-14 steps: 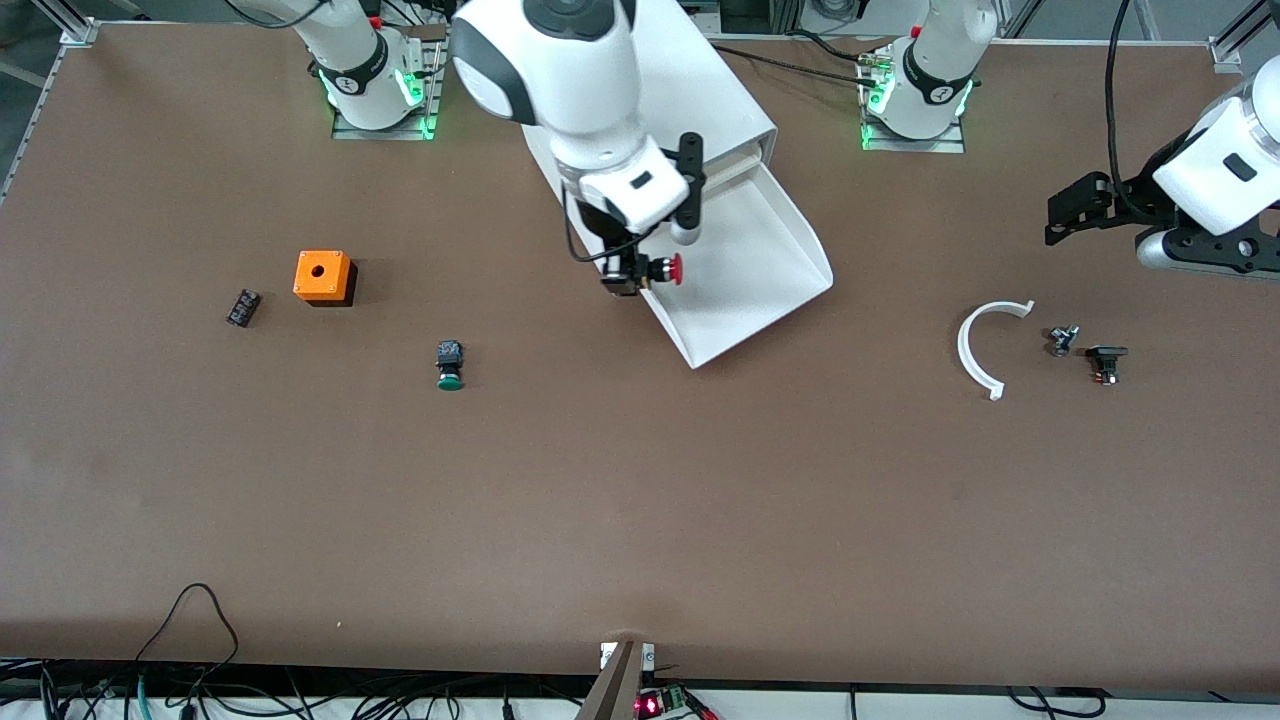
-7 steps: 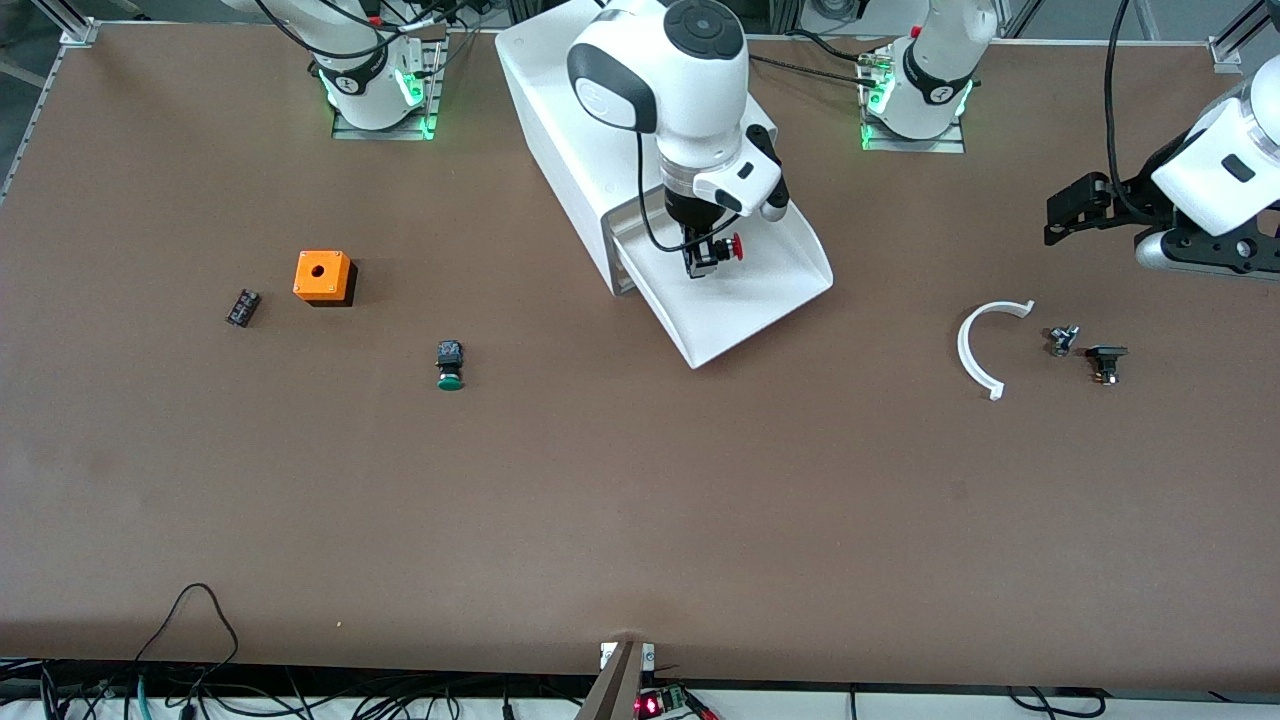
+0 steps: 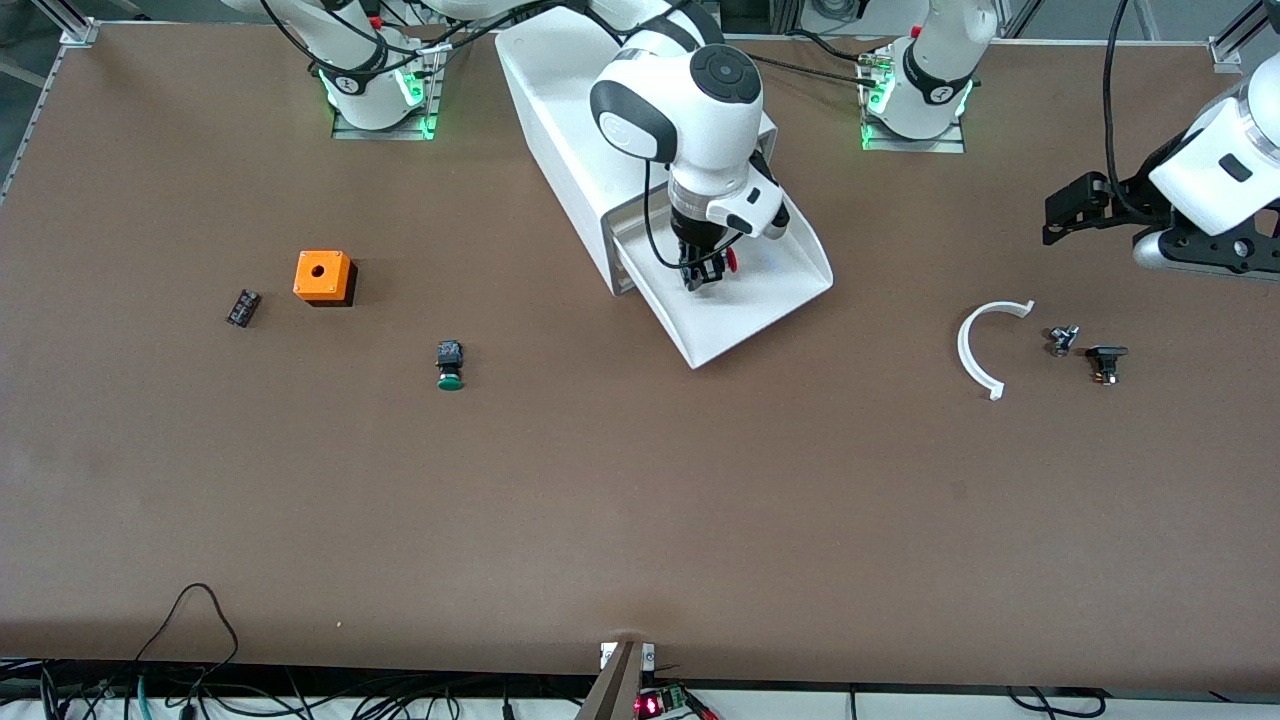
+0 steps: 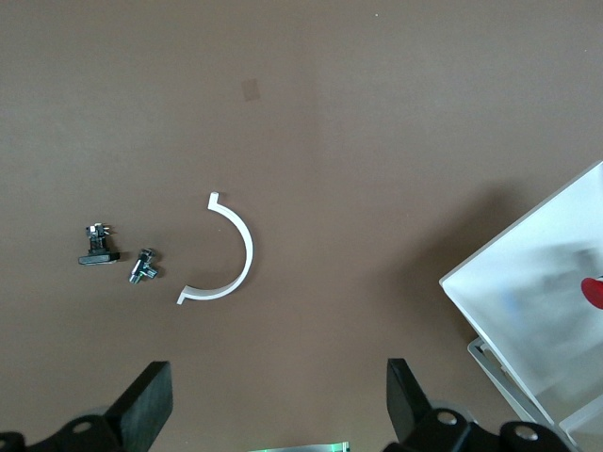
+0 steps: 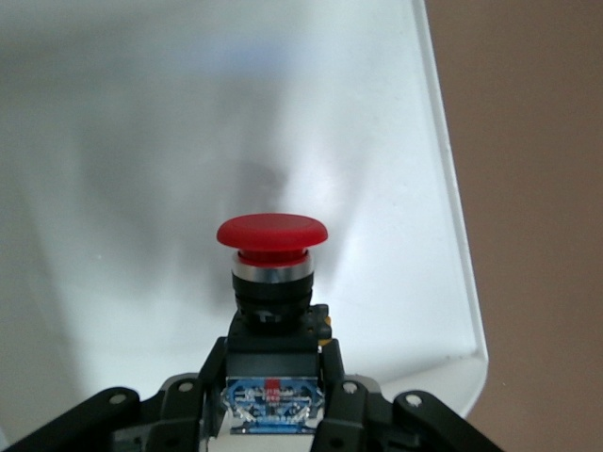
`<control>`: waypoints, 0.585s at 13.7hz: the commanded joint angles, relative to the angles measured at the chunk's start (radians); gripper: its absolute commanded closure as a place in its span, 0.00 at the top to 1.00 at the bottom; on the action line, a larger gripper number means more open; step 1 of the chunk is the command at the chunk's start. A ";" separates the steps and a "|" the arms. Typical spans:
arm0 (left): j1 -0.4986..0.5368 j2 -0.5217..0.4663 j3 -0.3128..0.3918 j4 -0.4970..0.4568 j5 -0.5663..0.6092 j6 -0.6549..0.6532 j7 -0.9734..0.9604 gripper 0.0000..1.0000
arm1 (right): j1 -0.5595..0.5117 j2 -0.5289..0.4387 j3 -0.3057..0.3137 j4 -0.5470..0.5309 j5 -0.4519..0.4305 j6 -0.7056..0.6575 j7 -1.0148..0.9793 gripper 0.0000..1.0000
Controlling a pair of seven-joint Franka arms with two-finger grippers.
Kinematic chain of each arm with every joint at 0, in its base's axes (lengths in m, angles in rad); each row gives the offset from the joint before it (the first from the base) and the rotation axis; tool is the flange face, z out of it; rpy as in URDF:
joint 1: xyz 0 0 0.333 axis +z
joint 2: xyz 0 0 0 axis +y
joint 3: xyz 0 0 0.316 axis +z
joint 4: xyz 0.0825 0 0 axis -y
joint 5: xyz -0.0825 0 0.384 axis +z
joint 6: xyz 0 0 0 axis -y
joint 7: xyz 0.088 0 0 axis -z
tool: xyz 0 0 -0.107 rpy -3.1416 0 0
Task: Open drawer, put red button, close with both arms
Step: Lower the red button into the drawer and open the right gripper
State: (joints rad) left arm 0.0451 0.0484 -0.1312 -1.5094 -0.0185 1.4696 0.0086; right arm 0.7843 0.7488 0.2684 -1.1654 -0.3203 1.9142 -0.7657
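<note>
Red button: small push button with a round red cap and black blocky body [image 5: 271, 282], held just above the floor of the tray.
Drawer: wide shallow white plastic drawer [image 3: 770, 300], pulled out of the big white cabinet [image 3: 560, 120].
Right end effector [image 3: 700, 272]: clenched on the button's black body, inside the drawer.
Left end effector [image 4: 273, 414]: released, fingers spread, waiting over the brown tabletop [image 3: 640, 500] near a white curved plastic piece [image 4: 236, 254].

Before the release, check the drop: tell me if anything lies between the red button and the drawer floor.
Nothing visible does. The right gripper holds the red button over the open drawer, whose white floor looks bare beneath it. The left gripper waits, open, over the table's left-arm end.
</note>
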 commanded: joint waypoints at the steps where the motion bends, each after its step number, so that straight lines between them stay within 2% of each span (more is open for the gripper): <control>1: -0.013 -0.009 -0.001 -0.006 0.029 0.002 -0.006 1.00 | 0.032 0.049 -0.005 0.046 -0.045 0.009 0.034 0.29; 4: -0.016 -0.009 -0.004 -0.006 0.029 0.001 -0.006 1.00 | 0.049 0.066 -0.005 0.044 -0.071 0.016 0.051 0.31; 5: -0.016 -0.009 -0.004 -0.006 0.029 0.001 -0.006 1.00 | 0.049 0.069 -0.003 0.044 -0.071 0.016 0.057 0.40; 6: -0.014 -0.009 -0.004 -0.006 0.029 0.001 -0.006 1.00 | 0.049 0.069 -0.003 0.044 -0.074 0.014 0.074 0.60; 7: -0.014 -0.009 -0.004 -0.006 0.029 0.001 -0.006 1.00 | 0.052 0.069 -0.005 0.043 -0.075 0.013 0.082 1.00; 8: -0.016 -0.009 -0.004 -0.006 0.029 0.000 -0.006 1.00 | 0.052 0.067 -0.003 0.044 -0.088 0.013 0.085 1.00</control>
State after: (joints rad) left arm 0.0367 0.0485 -0.1344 -1.5094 -0.0185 1.4696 0.0086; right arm 0.8242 0.7996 0.2683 -1.1624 -0.3789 1.9370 -0.7049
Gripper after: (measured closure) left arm 0.000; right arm 0.436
